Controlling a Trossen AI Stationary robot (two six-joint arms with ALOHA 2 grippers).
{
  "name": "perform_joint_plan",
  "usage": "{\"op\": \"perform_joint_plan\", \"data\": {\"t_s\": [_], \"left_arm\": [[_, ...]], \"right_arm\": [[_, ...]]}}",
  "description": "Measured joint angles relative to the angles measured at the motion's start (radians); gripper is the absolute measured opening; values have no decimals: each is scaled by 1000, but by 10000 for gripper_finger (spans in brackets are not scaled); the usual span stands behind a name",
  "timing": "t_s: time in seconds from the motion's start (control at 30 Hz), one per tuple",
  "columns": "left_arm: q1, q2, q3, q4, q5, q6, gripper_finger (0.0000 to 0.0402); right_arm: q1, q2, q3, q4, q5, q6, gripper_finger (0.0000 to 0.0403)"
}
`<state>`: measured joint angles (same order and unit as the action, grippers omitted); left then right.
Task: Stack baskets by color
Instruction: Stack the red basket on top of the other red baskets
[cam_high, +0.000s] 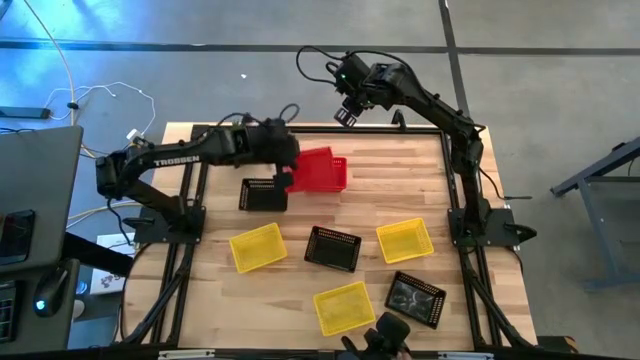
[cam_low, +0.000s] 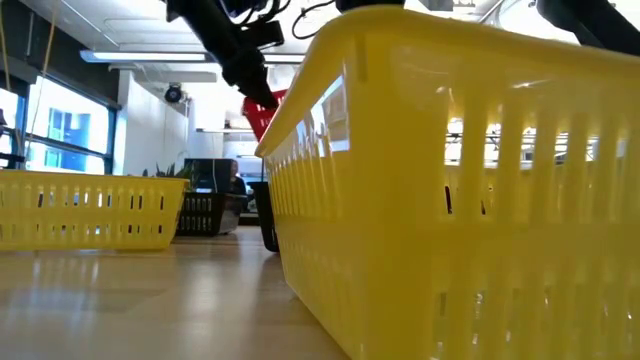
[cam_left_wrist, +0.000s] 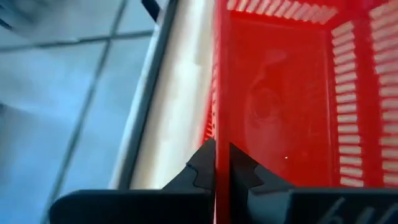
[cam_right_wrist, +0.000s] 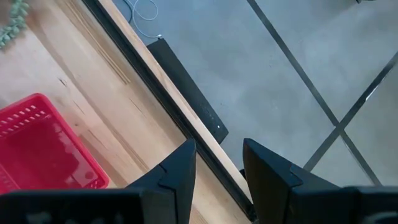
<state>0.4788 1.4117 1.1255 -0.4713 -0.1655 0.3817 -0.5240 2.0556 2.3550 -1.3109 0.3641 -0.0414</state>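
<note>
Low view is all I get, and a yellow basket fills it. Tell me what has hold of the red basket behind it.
Observer: The left gripper is shut on one side wall of the red basket.
Operator: Report the right arm.
Observer: The right gripper is open and empty, out past the far edge of the table.
Operator: Count the black baskets.
Observer: Three black baskets, none stacked: one beside the red basket, one mid-table, one near the front right.
</note>
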Motion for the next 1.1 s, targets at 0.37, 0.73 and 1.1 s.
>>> {"op": "perform_joint_plan", "data": {"t_s": [0.37, 0.73, 1.1], "left_arm": [[103, 0, 0, 203, 93, 204, 0], [110, 5, 0, 220, 230, 152, 0], [131, 188, 132, 81, 244, 212, 0]], "right_arm": [[0, 0, 0, 30, 0, 71, 119], [-14, 1, 0, 46, -5, 87, 119], [-78, 2, 0, -97, -83, 93, 119]]}}
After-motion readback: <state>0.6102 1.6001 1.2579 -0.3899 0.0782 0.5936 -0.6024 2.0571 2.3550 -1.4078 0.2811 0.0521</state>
